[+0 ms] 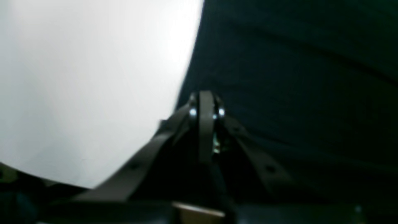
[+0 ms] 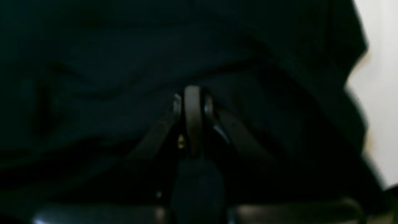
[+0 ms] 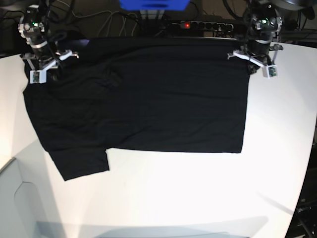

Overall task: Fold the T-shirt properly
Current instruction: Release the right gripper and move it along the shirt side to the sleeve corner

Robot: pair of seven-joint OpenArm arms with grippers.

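Note:
The black T-shirt (image 3: pixel 158 99) lies spread sideways on the white table (image 3: pixel 198 198), with one sleeve (image 3: pixel 81 166) sticking out at the near left. My left gripper (image 3: pixel 260 64) is at the shirt's far right corner. In the left wrist view its fingers (image 1: pixel 205 99) are shut right on the cloth's edge (image 1: pixel 295 77), which curves into the tips. My right gripper (image 3: pixel 44 69) is at the far left corner. In the right wrist view it (image 2: pixel 192 93) is shut with dark folds (image 2: pixel 93 62) running into the tips. Both wrist views are blurred.
A blue box (image 3: pixel 153 4), a power strip with a red light (image 3: pixel 198 24) and cables lie behind the table's back edge. Bare white table (image 1: pixel 77 77) shows beside the shirt and in front of it. The table's edge cuts across the near left corner (image 3: pixel 10 166).

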